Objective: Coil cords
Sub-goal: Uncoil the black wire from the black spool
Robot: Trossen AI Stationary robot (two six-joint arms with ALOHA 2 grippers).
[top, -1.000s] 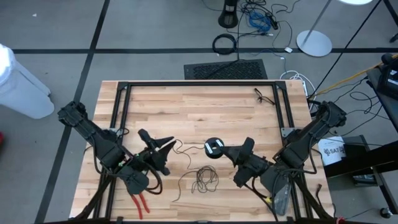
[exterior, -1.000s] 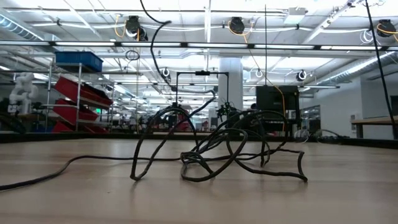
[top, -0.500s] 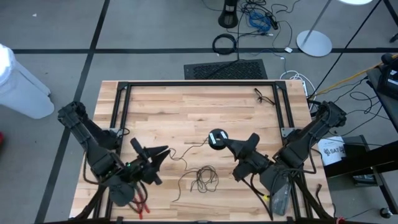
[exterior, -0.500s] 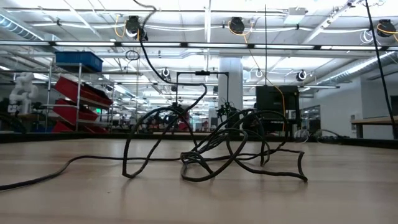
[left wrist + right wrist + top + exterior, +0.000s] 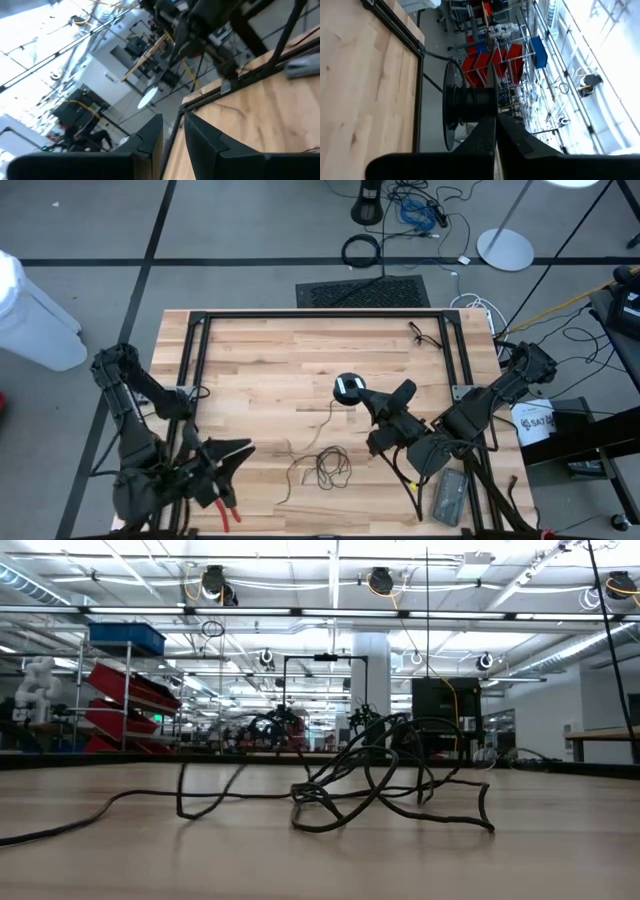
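1. Right claw [image 5: 362,397] clenched on the cord's puck [image 5: 346,387], lifting it so the cord [image 5: 322,465], tangled on the bench [image 5: 300,360] nearby, can be wound
2. Left claw [image 5: 240,450] slightly parted, empty, drawing back to the left, high above the bench

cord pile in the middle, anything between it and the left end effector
Nothing visible. In the high view the left end effector sits near the table's front left, and only bare wood lies between it and the loose cord. The red-handled pliers lie nearer the front edge, off that line.
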